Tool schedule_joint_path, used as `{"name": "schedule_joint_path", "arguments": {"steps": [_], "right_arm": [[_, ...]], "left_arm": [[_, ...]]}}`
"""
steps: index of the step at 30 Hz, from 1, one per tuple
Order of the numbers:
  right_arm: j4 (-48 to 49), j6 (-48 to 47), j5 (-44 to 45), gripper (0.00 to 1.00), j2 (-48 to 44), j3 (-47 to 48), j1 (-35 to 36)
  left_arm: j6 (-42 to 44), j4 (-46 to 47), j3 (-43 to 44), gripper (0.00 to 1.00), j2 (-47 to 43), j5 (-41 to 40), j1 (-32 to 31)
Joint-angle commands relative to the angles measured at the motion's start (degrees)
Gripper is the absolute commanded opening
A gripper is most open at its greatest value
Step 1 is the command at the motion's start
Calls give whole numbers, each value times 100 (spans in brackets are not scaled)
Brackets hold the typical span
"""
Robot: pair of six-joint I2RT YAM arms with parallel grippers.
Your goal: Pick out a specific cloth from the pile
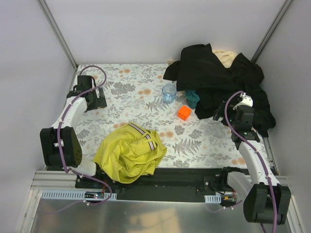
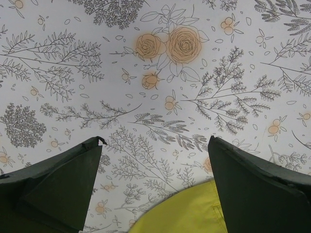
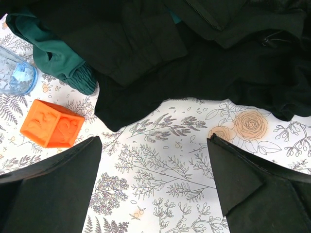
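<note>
The yellow-green cloth (image 1: 130, 153) lies near-centre, well apart from the pile (image 1: 218, 80). The left claw (image 2: 156, 141) and right claw (image 3: 154, 140) both gape, empty. Retreat yours without snagging the pile.

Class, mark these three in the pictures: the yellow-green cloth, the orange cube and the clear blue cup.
yellow-green cloth (image 1: 127, 154), overhead view, middle of the crumpled fabric.
orange cube (image 3: 43, 121), right wrist view, its left-hand face.
blue cup (image 1: 169, 97), overhead view, its near wall.
</note>
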Motion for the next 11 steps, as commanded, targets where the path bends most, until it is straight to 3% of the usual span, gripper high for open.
{"name": "schedule_joint_path", "arguments": {"steps": [1,11], "right_arm": [[286,32,-70,99,-175,-54,-48],[303,6,-53,99,-175,-107,-48]], "left_arm": [[31,123,-85,96,-290,-132,-28],[-48,219,-217,95,-386,87,-36]]}}
